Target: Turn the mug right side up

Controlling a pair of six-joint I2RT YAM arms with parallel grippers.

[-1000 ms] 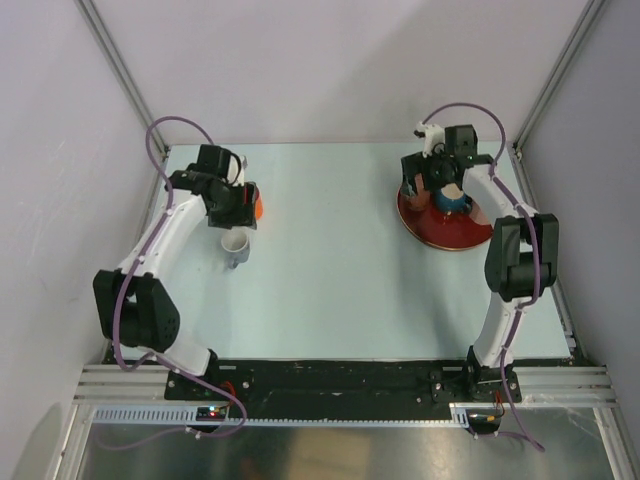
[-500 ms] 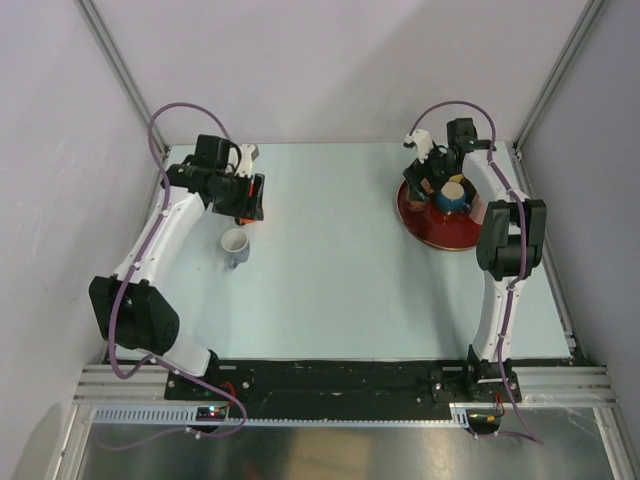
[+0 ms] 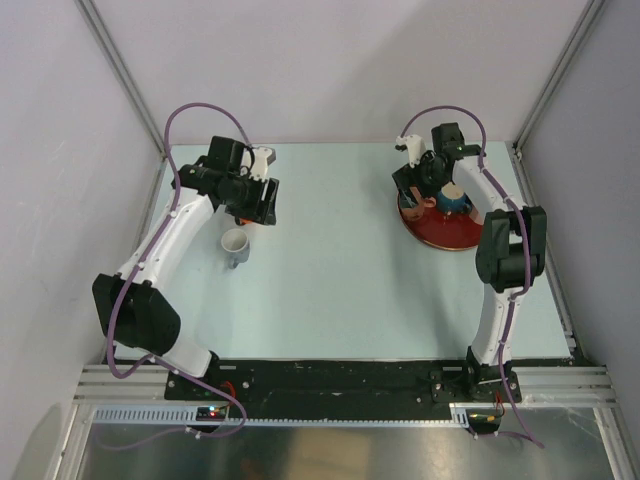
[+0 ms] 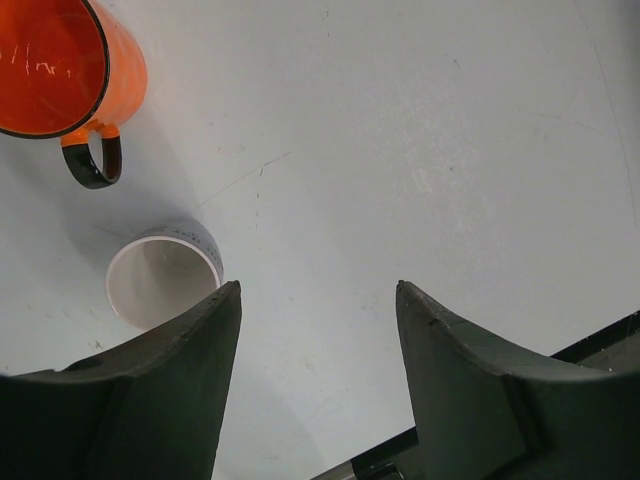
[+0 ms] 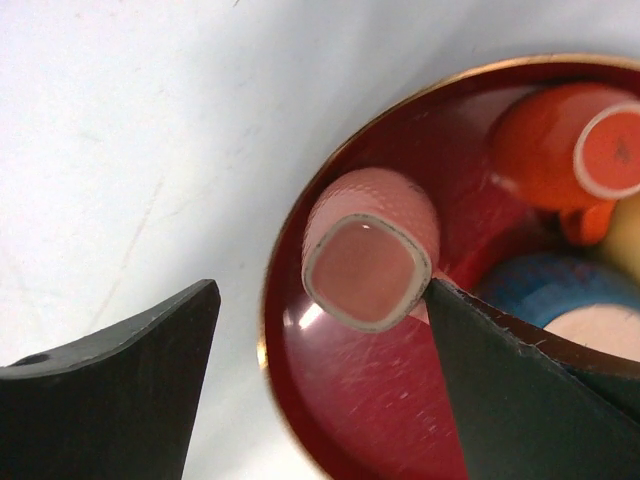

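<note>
On the red plate (image 5: 400, 420) a pink mug (image 5: 370, 260) stands upside down with its pale-rimmed base facing up. My right gripper (image 5: 321, 283) hangs open over the plate's left part. The pink mug sits just ahead of its fingers, close to the right fingertip (image 5: 445, 300), and I cannot tell if they touch. From above, the right gripper (image 3: 410, 190) is at the plate's (image 3: 450, 235) left edge. My left gripper (image 4: 319, 285) is open over bare table, with nothing between its fingers.
An orange mug (image 5: 545, 150) and a blue mug (image 5: 540, 290) also stand base-up on the plate. On the left, an orange mug (image 4: 60, 70) with a black handle and a white mug (image 4: 160, 280) stand mouth-up on the table. Frame posts rise at the corners.
My left gripper has moved right, away from the orange and white mugs. My right gripper has shifted only slightly at the plate's left edge, and its jaws have narrowed a little.
</note>
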